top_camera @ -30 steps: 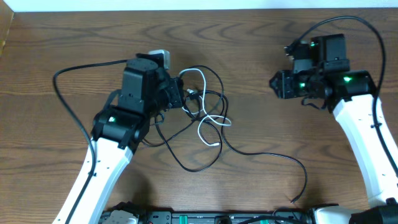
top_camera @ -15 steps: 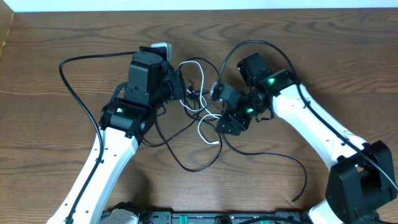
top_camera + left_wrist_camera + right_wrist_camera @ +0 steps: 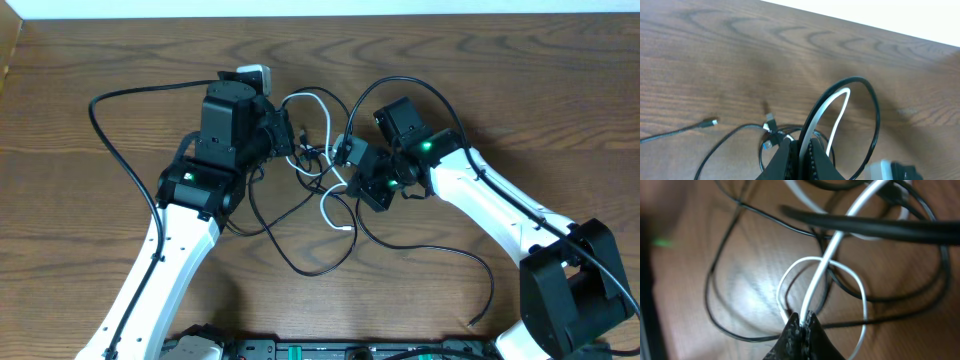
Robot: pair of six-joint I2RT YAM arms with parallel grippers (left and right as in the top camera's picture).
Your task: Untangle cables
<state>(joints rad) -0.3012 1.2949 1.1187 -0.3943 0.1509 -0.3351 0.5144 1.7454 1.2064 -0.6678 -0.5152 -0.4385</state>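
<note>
Right wrist view — white cable (image 3: 825,262) pinched between the closed jaws.

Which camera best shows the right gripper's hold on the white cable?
Right wrist: it looks straight down the right gripper, which is shut on the white cable. Overhead shows the pinch too small to make out. Left wrist shows a white and a black loop at the left gripper.
</note>
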